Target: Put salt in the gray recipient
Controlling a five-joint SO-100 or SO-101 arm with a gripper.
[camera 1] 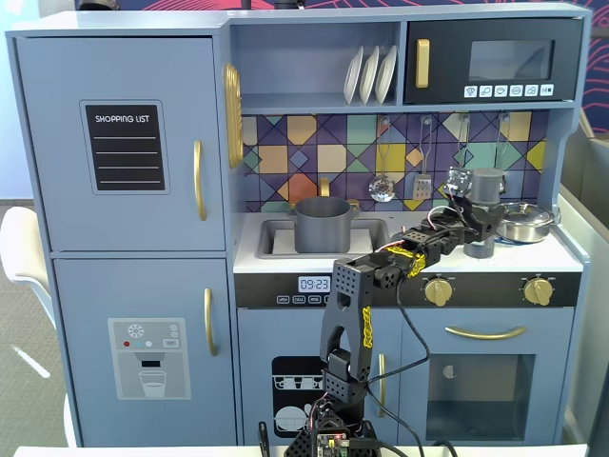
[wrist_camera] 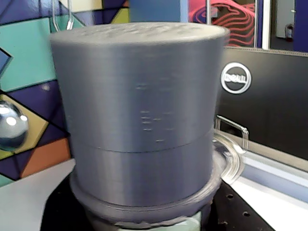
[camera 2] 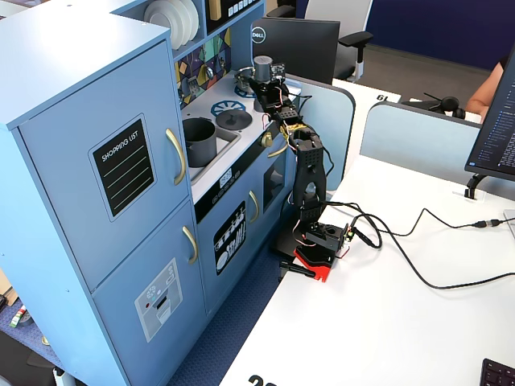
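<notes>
The salt is a tall grey cylindrical shaker (camera 1: 487, 183) standing at the stove of the toy kitchen. It fills the wrist view (wrist_camera: 139, 120), slightly blurred, and also shows in the other fixed view (camera 2: 262, 68). My gripper (camera 1: 481, 227) reaches over the counter and closes around the shaker's lower half; it shows in the other fixed view too (camera 2: 263, 90). My fingers show in the wrist view. The grey recipient is a pot (camera 1: 322, 224) sitting in the sink left of the arm, also seen from the side (camera 2: 199, 138).
A steel pan with a lid (camera 1: 525, 221) sits right of the shaker. Utensils (camera 1: 383, 186) hang on the tiled back wall. A shelf with plates (camera 1: 371, 74) and a microwave (camera 1: 490, 62) overhang the counter. A Dell monitor (wrist_camera: 269, 106) stands behind.
</notes>
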